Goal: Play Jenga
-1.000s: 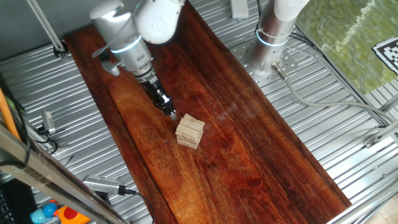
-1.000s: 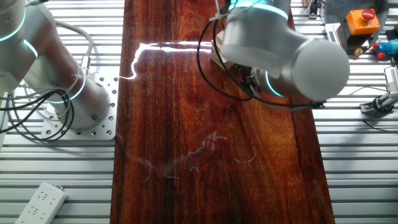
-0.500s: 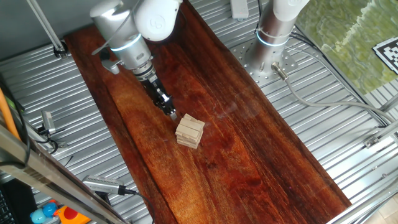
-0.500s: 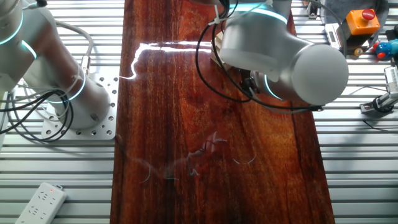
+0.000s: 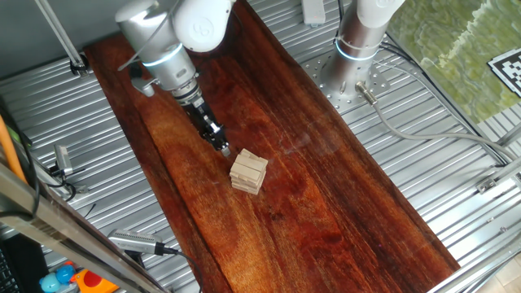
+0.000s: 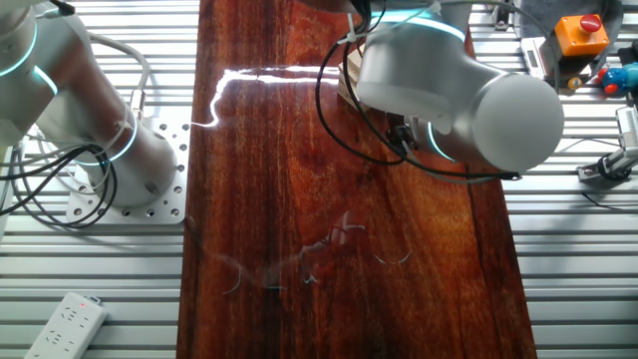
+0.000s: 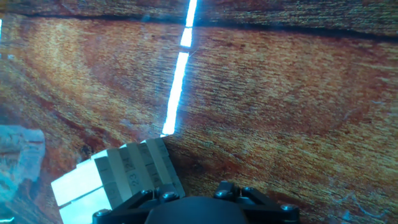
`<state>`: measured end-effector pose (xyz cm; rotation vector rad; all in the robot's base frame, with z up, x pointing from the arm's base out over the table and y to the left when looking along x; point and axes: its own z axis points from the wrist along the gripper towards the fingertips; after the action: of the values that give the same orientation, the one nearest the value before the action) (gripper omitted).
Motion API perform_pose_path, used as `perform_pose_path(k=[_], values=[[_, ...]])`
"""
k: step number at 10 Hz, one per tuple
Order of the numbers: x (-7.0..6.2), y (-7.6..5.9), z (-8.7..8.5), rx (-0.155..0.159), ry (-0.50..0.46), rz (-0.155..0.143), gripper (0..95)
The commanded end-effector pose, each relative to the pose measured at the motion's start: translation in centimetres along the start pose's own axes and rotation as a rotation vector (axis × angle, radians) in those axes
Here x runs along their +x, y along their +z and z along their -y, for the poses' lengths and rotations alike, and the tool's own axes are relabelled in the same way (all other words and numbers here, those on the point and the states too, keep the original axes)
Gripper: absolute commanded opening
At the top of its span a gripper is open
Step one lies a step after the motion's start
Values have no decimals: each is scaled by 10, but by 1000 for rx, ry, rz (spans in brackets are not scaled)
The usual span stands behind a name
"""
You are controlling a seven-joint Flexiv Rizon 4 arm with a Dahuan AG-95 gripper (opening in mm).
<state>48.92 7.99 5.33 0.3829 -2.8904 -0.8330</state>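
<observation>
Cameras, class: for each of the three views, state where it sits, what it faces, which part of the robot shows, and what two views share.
One fixed view: high at one side, looking down on the dark wood board; arm and gripper reach down beside the Jenga stack.
The other fixed view: high at the opposite side; the arm's bulky joint hides nearly all the stack.
Hand view: on the hand, looking along the fingers; only the dark gripper base shows, beside the blocks.
Shared: board and stack.
</observation>
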Motion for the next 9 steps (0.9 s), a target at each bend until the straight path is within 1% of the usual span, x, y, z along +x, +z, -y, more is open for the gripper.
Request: perform_pose_path(k=[1,5,7,9], values=[[1,-1,-1,-13,7,3,380],[2,-4,-6,-15,30,9,380],[0,0,-10,-12,33,16,380],[-1,2,-12,-10,37,15,380]])
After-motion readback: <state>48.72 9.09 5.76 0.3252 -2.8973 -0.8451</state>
